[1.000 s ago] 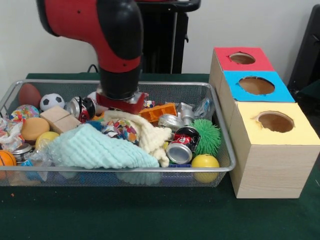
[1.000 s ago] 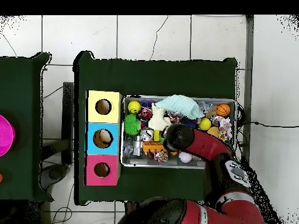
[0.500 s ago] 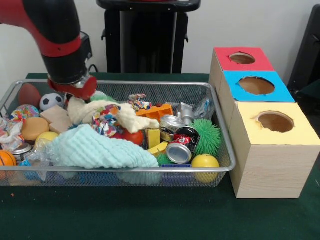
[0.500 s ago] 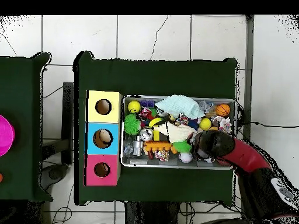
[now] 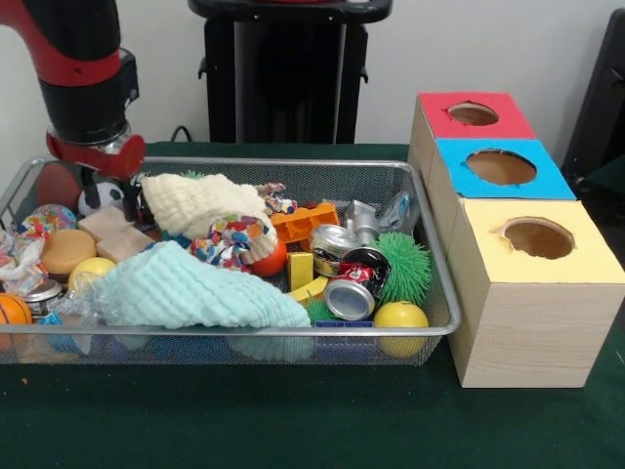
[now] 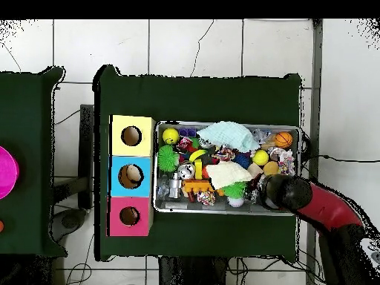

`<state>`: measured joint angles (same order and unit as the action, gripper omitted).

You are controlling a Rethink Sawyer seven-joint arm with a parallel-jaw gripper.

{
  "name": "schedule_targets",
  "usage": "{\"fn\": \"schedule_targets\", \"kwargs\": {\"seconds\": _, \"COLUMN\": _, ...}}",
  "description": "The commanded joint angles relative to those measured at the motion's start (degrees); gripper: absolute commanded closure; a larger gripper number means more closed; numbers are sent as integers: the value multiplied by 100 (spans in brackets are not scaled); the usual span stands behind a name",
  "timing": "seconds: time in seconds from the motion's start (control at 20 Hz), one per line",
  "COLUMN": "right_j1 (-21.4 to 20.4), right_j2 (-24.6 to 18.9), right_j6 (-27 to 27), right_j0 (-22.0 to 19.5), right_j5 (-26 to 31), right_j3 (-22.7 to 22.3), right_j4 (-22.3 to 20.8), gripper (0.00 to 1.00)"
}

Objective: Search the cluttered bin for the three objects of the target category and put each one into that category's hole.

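Crowding bin [image 5: 430, 256] edge: hand [image 5: 109, 203]

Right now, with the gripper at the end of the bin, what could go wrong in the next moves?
1. The cream cloth lies beside the gripper and may snag on it when the arm lifts.
2. The mint towel lies inside the wire bin at its front rim, so a pull could drag it out.
3. Both cloths cover things, so targets beneath may be missed.
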<state>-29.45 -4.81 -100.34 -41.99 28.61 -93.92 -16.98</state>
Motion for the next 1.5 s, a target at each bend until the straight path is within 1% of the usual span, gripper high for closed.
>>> {"fn": "schedule_targets", "kwargs": {"seconds": 0.05, "right_j1": -351, "right_j2": 111, "right_j6": -1085, "right_j0": 1029, "right_j5": -579, "right_j3": -684, "right_j4": -232, "gripper": 0}}
{"fn": "schedule_targets", "kwargs": {"seconds": 0.15, "right_j1": -505, "right_j2": 352, "right_j6": -1325, "right_j0": 1357, "right_j5": -442, "right_j3": -765, "right_j4": -44, "gripper": 0}}
{"fn": "schedule_targets", "kwargs": {"seconds": 0.25, "right_j1": -610, "right_j2": 498, "right_j6": -1431, "right_j0": 1573, "right_j5": -295, "right_j3": -829, "right_j4": 167, "gripper": 0}}
{"fn": "schedule_targets", "kwargs": {"seconds": 0.5, "right_j1": -773, "right_j2": 723, "right_j6": -1528, "right_j0": 1910, "right_j5": -131, "right_j3": -937, "right_j4": 537, "gripper": 0}}
{"fn": "schedule_targets", "kwargs": {"seconds": 0.65, "right_j1": -792, "right_j2": 836, "right_j6": -1521, "right_j0": 2088, "right_j5": -15, "right_j3": -927, "right_j4": 745, "gripper": 0}}
{"fn": "schedule_targets", "kwargs": {"seconds": 0.9, "right_j1": -724, "right_j2": 1056, "right_j6": -1621, "right_j0": 2418, "right_j5": -75, "right_j3": -920, "right_j4": 1017, "gripper": 0}}
{"fn": "schedule_targets", "kwargs": {"seconds": 1.1, "right_j1": -470, "right_j2": 1159, "right_j6": -1621, "right_j0": 2578, "right_j5": -229, "right_j3": -792, "right_j4": 1225, "gripper": 0}}
{"fn": "schedule_targets", "kwargs": {"seconds": 1.25, "right_j1": -365, "right_j2": 1235, "right_j6": -1691, "right_j0": 2732, "right_j5": -287, "right_j3": -737, "right_j4": 1392, "gripper": 0}}
{"fn": "schedule_targets", "kwargs": {"seconds": 1.5, "right_j1": -246, "right_j2": 1382, "right_j6": -1769, "right_j0": 3026, "right_j5": 29, "right_j3": -458, "right_j4": 1733, "gripper": 0}}
